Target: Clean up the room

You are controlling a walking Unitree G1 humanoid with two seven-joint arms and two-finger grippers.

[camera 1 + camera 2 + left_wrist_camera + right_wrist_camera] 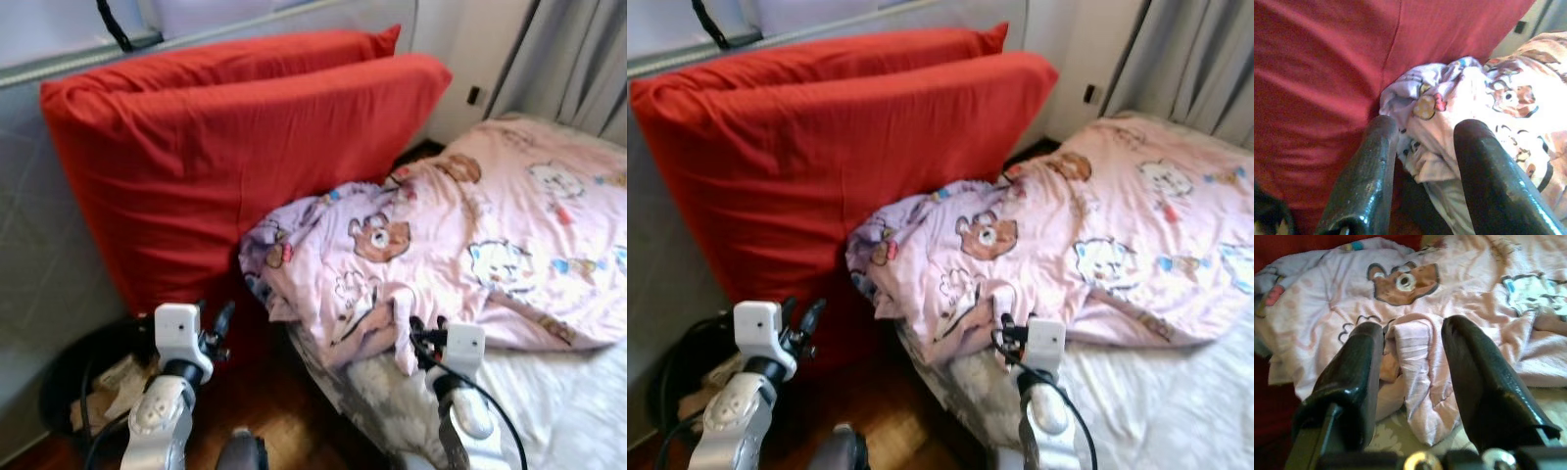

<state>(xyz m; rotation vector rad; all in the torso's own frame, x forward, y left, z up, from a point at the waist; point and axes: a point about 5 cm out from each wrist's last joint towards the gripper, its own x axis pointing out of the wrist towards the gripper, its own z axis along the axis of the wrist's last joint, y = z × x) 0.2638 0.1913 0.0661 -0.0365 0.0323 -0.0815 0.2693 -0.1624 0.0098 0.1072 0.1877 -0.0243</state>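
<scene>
Blanket (460,245), pink with cartoon bears, lies bunched on the bed (578,401) against two red cushions (225,147). Head views: left gripper (220,323) raised before the cushions; right gripper (416,333) at the blanket's hanging fold; a dark bin (73,387) with paper scraps stands on the floor. Left wrist view: fingers (1369,176) apart, empty. Right wrist view: fingers (1352,377) apart, straddling the fold.
</scene>
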